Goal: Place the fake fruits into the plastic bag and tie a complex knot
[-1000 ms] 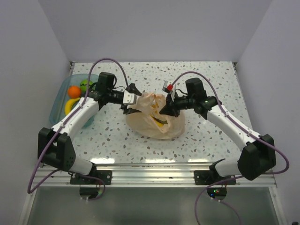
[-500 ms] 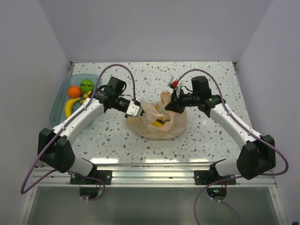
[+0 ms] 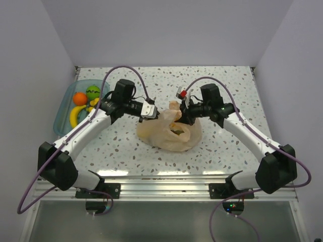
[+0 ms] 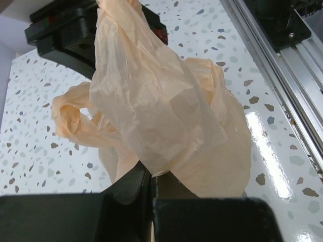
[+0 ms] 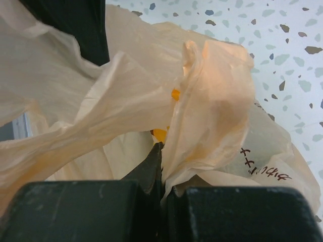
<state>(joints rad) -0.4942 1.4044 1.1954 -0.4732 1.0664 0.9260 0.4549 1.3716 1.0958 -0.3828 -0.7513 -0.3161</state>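
Pinching crinkled, translucent peach film, left hand [image 4: 151, 179] and right hand [image 5: 161, 166] each grip the plastic bag [image 4: 166, 111] tightly.

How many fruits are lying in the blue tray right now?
4 in the tray: orange at the far end, green ball right of it, banana nearer, another yellow fruit right of the banana. The left arm may hide more.

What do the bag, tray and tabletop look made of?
plastic bag: thin translucent peach film, crumpled, slightly shiny.
tray: probably rigid clear blue plastic, with a see-through wall.
table: glossy speckled terrazzo look, light reflections near the front; stone or laminate, cannot tell.
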